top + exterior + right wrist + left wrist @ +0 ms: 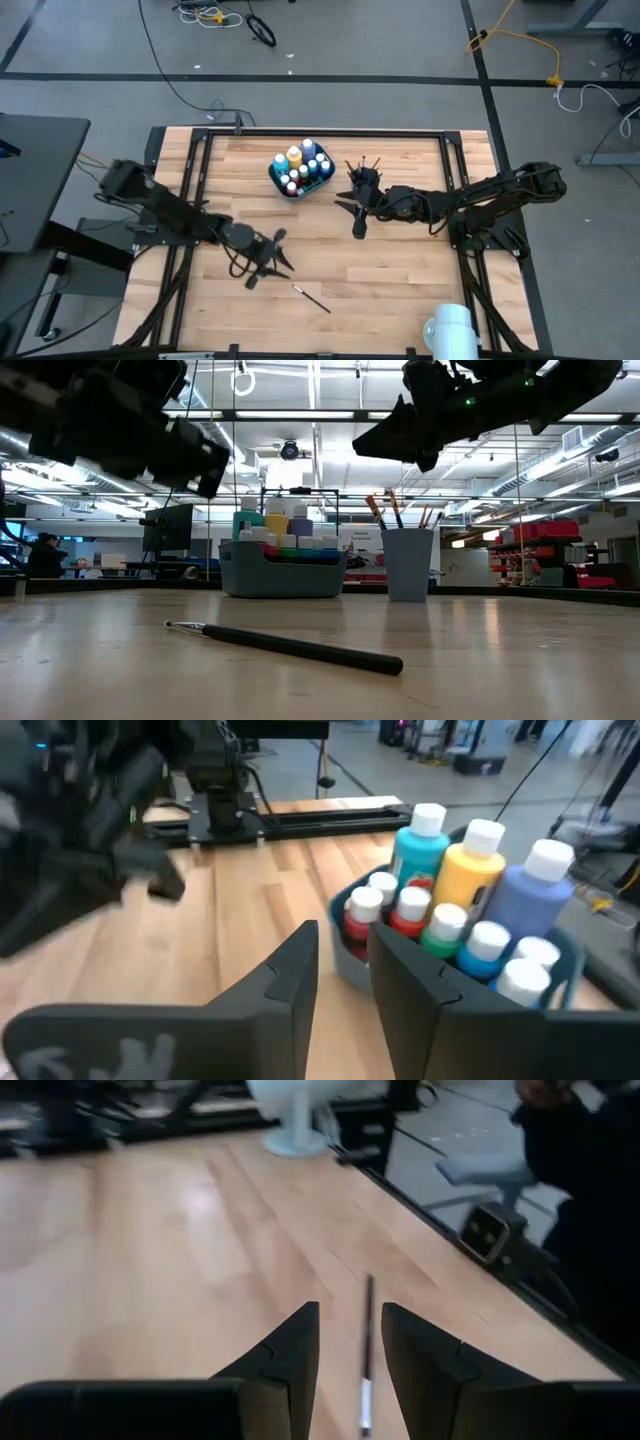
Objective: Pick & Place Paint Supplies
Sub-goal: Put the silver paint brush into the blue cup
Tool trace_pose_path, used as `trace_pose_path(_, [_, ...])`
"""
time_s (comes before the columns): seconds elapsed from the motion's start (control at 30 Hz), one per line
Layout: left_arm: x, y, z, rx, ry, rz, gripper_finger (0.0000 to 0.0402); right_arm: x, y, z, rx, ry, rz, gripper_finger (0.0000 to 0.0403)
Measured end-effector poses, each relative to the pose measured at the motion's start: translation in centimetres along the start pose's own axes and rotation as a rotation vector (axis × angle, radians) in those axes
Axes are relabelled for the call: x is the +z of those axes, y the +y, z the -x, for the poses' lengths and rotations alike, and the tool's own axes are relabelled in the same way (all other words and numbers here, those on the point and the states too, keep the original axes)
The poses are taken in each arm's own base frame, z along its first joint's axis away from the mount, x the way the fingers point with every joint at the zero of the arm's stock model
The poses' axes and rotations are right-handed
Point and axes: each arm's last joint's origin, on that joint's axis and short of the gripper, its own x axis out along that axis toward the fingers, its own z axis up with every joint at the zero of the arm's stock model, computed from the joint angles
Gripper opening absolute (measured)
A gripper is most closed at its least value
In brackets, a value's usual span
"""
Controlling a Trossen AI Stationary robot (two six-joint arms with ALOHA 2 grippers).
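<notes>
My two arms are dark, jointed, with black cables looped along them; each claw has two matte black, wedge-shaped fingers.

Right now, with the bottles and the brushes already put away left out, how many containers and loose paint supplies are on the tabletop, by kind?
teal bin: 1
blue cup: 1
loose paintbrush: 1
Total: 3
</notes>
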Motion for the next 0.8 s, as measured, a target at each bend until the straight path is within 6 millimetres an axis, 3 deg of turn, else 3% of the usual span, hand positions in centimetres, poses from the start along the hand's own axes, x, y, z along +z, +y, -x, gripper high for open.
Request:
trace_pose_path(0.2, [-3.2,-1.6,-2.9,-0.052,0.021,-0.004,0.0119,-0.1,0.7,0.2,0.054,0.008,-0.056,0.0091])
trace_pose_path(0.47, [-7.3,-2.1,-5.3,0.069,0.159,-0.012,0.0119,-0.4,2.4,0.8,0.116,0.033,-0.032,0.0089])
trace_pose_path(0.8, [-7.9,-2.4,-6.6,0.066,0.150,-0.007,0.0119,-0.6,2.8,1.0,0.128,0.054,-0.003,0.0088])
